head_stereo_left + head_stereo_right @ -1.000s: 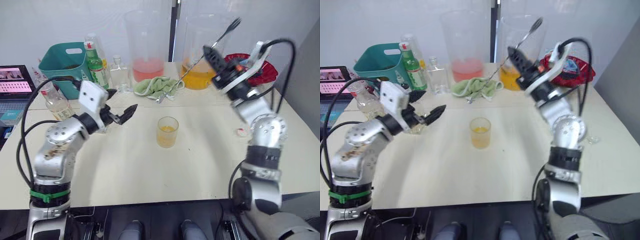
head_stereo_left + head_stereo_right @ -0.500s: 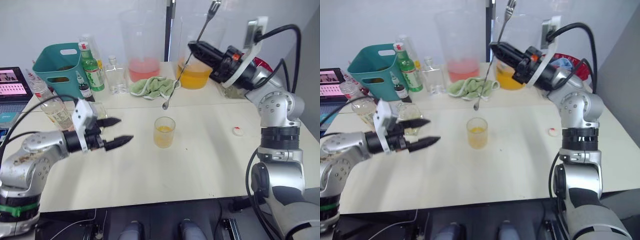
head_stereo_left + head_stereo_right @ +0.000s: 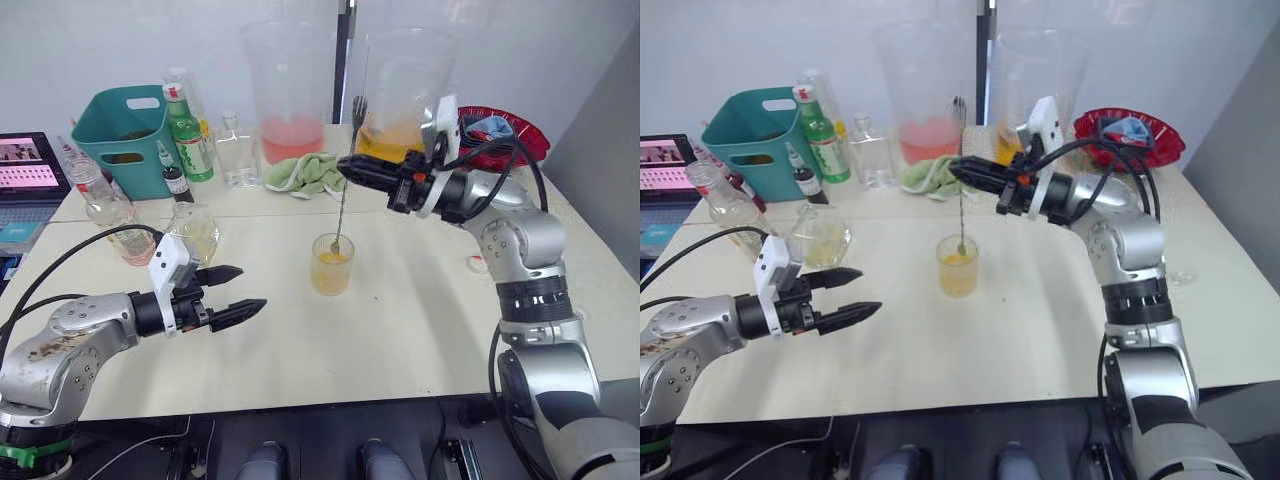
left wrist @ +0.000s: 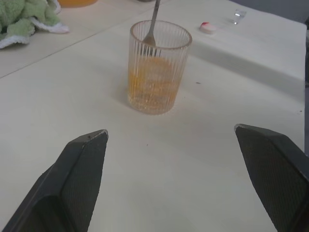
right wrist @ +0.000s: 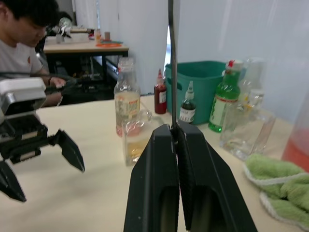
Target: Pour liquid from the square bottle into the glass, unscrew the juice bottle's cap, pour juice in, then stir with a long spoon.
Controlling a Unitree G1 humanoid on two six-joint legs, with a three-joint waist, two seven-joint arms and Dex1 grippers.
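Observation:
The glass [image 3: 332, 264] stands mid-table, holding orange liquid. My right gripper [image 3: 345, 165] is above it, shut on the long spoon [image 3: 346, 180]. The spoon hangs nearly upright with its bowl [image 4: 150, 35] inside the glass. My left gripper [image 3: 235, 292] is open and empty, low over the table to the left of the glass, fingers [image 4: 79, 159] pointing at it. The square bottle [image 3: 195, 232] with yellow liquid stands at the left. Behind it is the juice bottle [image 3: 112, 213], with pink juice in its bottom. The juice bottle's cap [image 3: 478, 264] lies on the table at the right.
A teal basket [image 3: 125, 130], a green bottle [image 3: 190, 135] and a clear flat bottle [image 3: 237, 150] stand back left. Two huge beakers [image 3: 290, 90], a green cloth [image 3: 310, 172] and a red bowl [image 3: 500, 130] line the back. A laptop [image 3: 25, 165] is far left. A person [image 5: 29, 29] sits beyond.
My right arm has swung down and brought the spoon from a high tilt to nearly upright, bowl now in the glass. The left gripper has dropped low towards the front of the table.

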